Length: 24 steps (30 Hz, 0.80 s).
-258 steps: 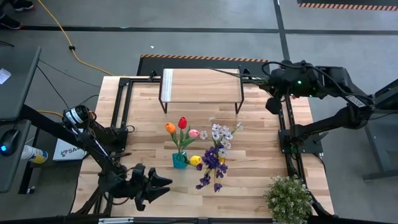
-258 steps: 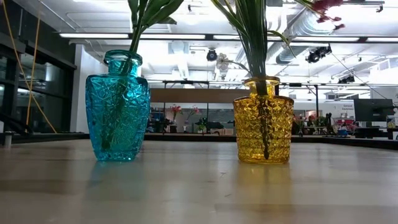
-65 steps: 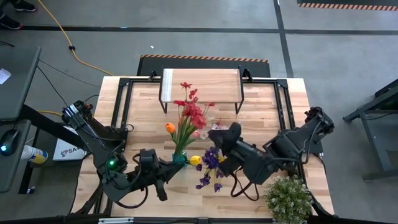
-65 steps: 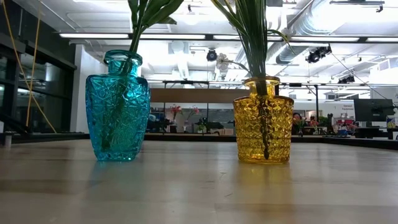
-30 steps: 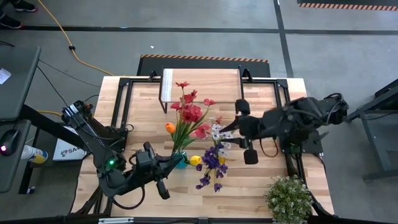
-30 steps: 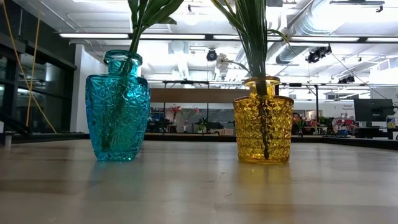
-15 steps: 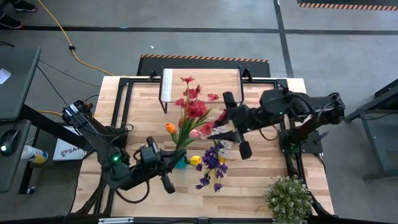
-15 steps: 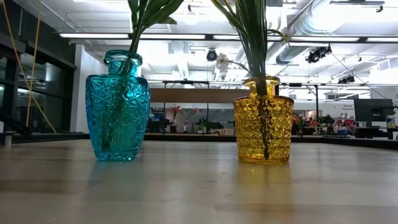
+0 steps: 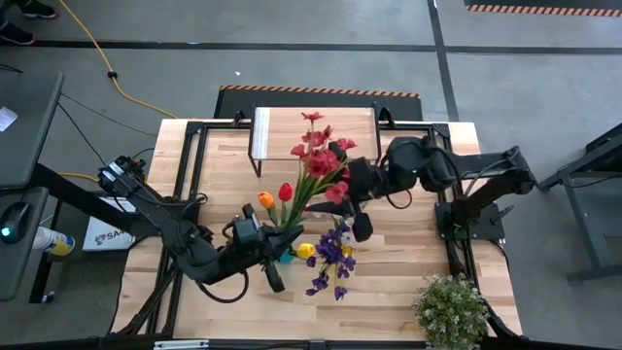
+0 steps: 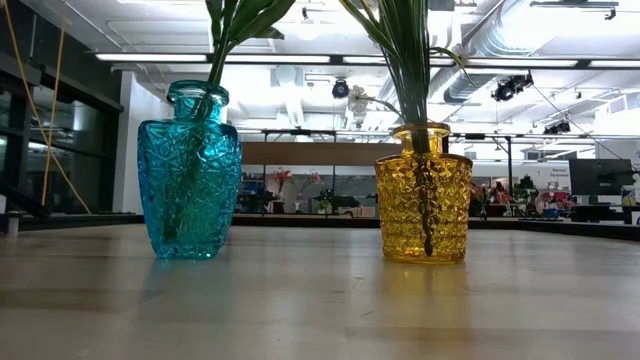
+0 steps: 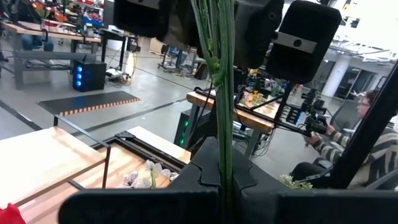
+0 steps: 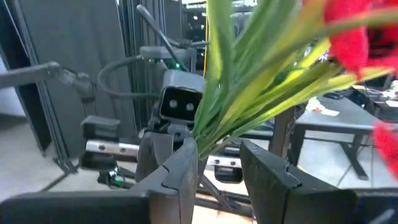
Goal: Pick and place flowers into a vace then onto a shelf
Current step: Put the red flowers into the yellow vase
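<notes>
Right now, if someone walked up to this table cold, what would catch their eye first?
Most likely the red spray, fanned out above mid-table in front of the shelf, with both grippers meeting at it: the left gripper shut on the stems low down by the teal vase, the right gripper part open beside them higher up. Next, the tulips in that vase and the purple and white flowers in the yellow vase.
</notes>
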Available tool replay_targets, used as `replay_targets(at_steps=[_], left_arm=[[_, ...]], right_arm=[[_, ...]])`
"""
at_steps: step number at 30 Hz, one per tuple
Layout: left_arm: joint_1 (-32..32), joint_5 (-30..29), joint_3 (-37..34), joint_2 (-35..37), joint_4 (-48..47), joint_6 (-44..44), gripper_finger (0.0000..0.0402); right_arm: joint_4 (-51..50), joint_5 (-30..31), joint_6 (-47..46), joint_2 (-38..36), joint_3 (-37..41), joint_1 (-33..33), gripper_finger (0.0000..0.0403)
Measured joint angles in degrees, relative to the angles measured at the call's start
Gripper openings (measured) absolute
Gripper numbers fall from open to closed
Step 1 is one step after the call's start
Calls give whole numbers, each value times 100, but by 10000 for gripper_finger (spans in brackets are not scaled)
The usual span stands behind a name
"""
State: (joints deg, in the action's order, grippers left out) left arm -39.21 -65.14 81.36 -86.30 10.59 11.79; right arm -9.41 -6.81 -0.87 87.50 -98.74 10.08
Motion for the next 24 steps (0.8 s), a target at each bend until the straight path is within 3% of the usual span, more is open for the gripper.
replay_targets(at_steps=[10,24], left_arm=[[25,-29,0,0,0,0,22],[254,331,0,0,5,40,22]], right_arm=[[1264,-932,-668,-4,485,-238,113],[1272,-998,-666,-4,489,-231,113]])
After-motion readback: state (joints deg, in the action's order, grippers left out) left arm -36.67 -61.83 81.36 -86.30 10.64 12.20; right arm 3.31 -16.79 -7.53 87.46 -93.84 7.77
